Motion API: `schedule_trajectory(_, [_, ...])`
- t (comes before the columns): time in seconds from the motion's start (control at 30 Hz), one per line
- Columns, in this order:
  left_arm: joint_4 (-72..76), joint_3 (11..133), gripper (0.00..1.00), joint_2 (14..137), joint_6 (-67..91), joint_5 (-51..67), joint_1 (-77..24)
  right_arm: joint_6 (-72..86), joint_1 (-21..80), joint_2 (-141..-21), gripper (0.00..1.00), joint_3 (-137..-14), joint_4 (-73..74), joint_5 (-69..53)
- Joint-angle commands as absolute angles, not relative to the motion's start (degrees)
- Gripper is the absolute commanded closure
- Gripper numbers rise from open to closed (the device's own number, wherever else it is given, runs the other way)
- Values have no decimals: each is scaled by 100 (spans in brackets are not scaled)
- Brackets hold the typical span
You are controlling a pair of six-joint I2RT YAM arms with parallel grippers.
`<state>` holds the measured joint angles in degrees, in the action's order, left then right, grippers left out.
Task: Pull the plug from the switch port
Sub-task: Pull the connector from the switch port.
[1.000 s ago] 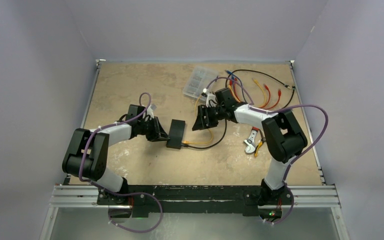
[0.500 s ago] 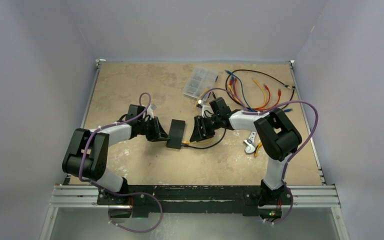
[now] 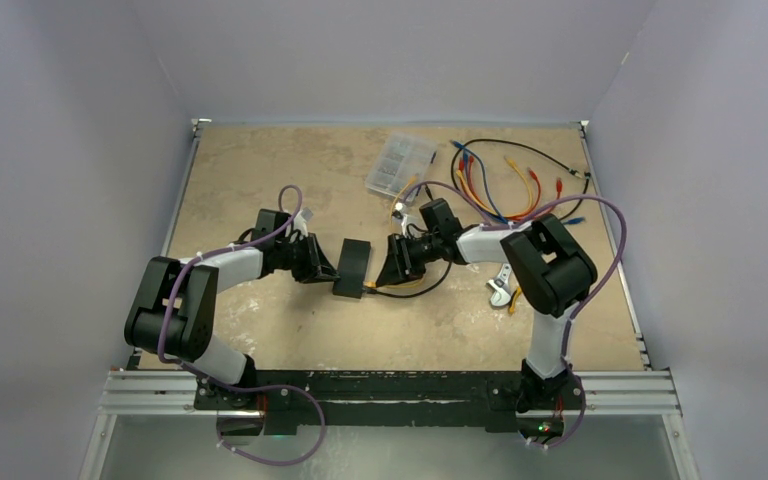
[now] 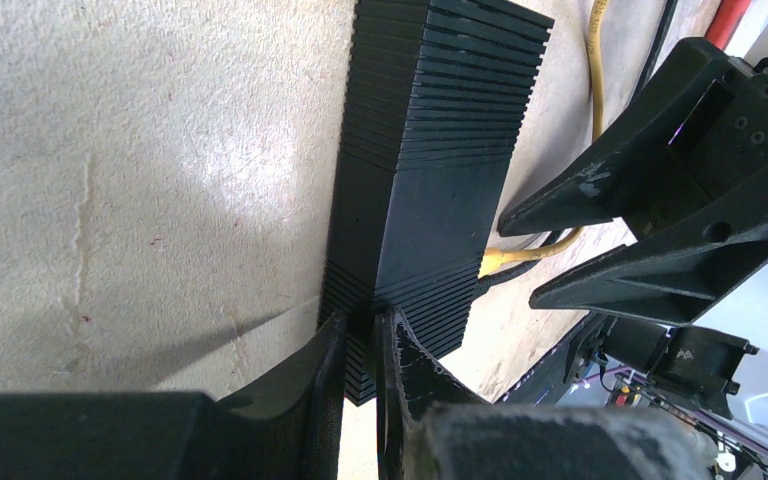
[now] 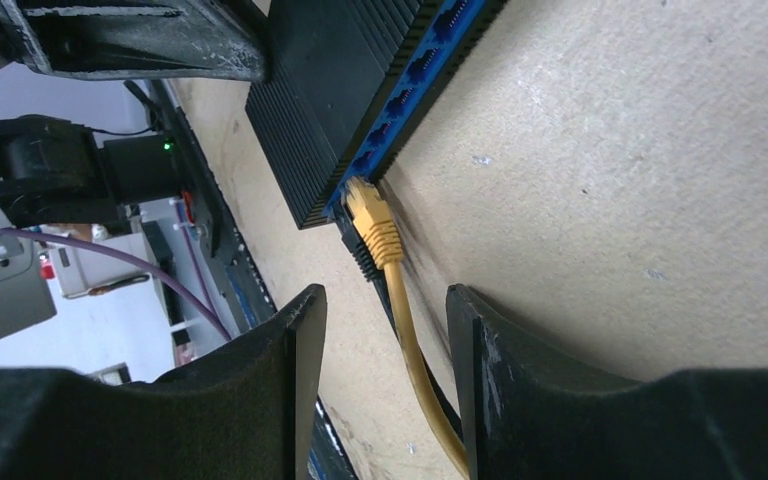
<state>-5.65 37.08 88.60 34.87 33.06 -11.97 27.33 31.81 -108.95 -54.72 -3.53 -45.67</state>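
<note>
The switch [image 3: 352, 267] is a flat black ribbed box in the middle of the table; it also shows in the left wrist view [image 4: 430, 170] and the right wrist view [image 5: 345, 90]. My left gripper [image 3: 328, 272] is shut on the switch's left edge [image 4: 360, 335]. A yellow plug [image 5: 372, 222] sits in the second socket from the end of the blue port row, its yellow cable [image 5: 415, 370] running back between my right gripper's fingers. My right gripper [image 3: 388, 277] is open, just right of the switch, astride the cable [image 5: 385, 305] and not touching the plug. A black cable lies beside the yellow one.
A clear compartment case [image 3: 400, 163] lies at the back. A bundle of red, orange, blue and black cables [image 3: 520, 180] lies at the back right. A wrench [image 3: 503, 285] lies by the right arm's elbow.
My right gripper has moved left and nearer to the switch, down over the yellow cable by the plug. The left gripper and the switch have not moved.
</note>
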Motion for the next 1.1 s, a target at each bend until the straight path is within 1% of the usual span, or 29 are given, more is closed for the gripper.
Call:
schedule_trajectory(0.0, [-916, 3401, 91, 9210, 3094, 2122, -1195, 2839, 3208, -11097, 49, -5440, -681, -4679])
schedule_trajectory(0.37, [-927, 3419, 91, 9216, 3091, 2153, -1195, 2962, 3255, -11499, 50, -5525, -987, -4793])
schedule_trajectory(0.67, [-914, 3419, 91, 9211, 3103, 2164, -1195, 3010, 3359, -11747, 53, -5713, -1028, -4842])
schedule_trajectory(1.07, [-914, 3421, 91, 9241, 3101, 2180, -1196, 3041, 3517, -11936, 61, -5995, -938, -4758])
